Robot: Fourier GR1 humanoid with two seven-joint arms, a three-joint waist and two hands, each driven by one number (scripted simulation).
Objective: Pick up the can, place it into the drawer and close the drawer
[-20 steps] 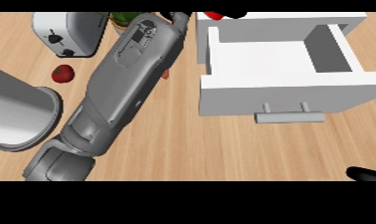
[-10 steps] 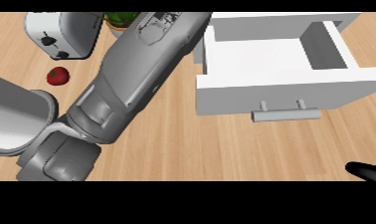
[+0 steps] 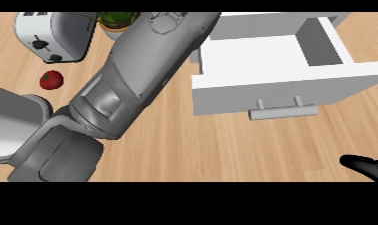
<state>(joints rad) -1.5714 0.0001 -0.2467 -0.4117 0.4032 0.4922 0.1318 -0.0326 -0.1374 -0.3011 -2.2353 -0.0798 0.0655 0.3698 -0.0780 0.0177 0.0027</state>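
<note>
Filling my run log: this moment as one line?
grey left forearm: stretched to top edge, hand unseen | can: unseen | white drawer: open, nothing visible inside | black right hand: lower-right edge

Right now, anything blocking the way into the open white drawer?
Nothing visible lies in the open white drawer. The grey left forearm passes its left side; the can and the left robot hand are out of view.

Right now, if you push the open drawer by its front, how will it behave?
The drawer looks rigid, so it should probably slide straight back. Nothing shows inside, so likely light. Pushing near the centred handle should avoid skewing.
</note>
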